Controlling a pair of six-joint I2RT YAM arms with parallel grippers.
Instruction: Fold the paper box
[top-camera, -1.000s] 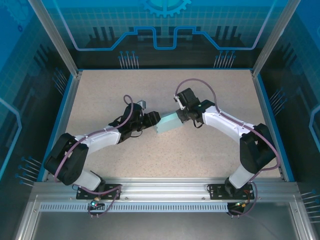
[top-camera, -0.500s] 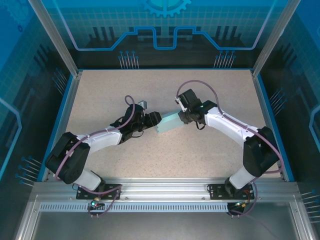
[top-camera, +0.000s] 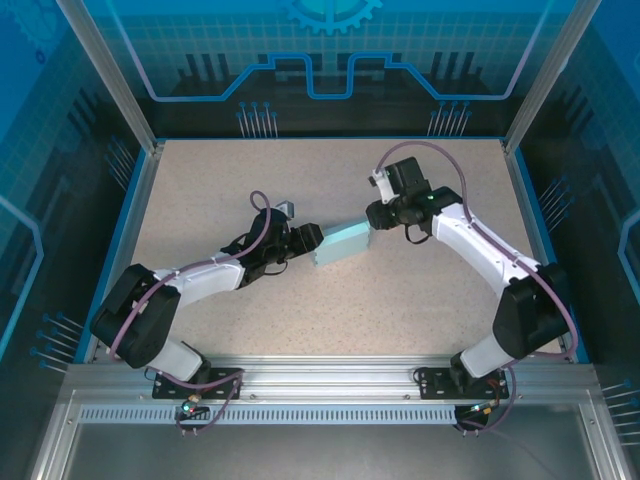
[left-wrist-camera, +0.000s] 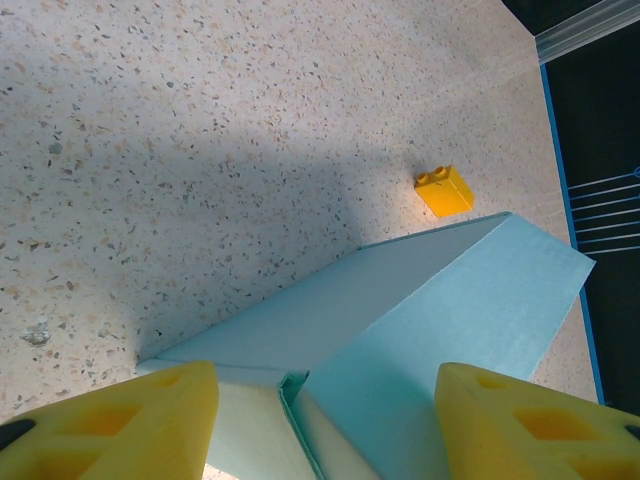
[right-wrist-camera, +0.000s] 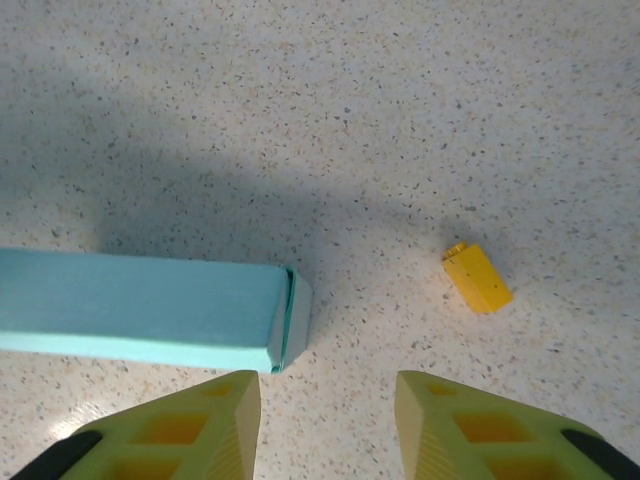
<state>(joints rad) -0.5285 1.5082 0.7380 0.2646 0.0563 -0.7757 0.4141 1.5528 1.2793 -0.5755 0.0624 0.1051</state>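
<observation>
Left gripper (top-camera: 308, 240): is sitting part open, its two yellow fingers (left-wrist-camera: 130, 425) pressing on either side of the near end of the box (left-wrist-camera: 450, 300) and holding it.
Left arm: is reaching from the near left corner toward mid-table, its wrist pointing right.
Box (top-camera: 340, 243): is lying near the middle of the table (top-camera: 420, 310) as a closed, long, pale-blue block, running from the left gripper up and to the right; whether its underside is touching the table cannot be told.
Box far end (right-wrist-camera: 285, 315): is showing a folded end flap, with nothing touching it.
Right gripper (top-camera: 376, 214): is hovering just past that far end, its fingers (right-wrist-camera: 200, 425) standing apart with nothing between them, so it is holding nothing.
Right gripper, wrist view (right-wrist-camera: 328, 400): is looking down on bare table between the box end and the brick.
Brick (right-wrist-camera: 478, 278): is lying on the table, small and orange-yellow, near the box's far end but apart from it; from the left wrist it (left-wrist-camera: 445, 190) is showing beyond the box.
</observation>
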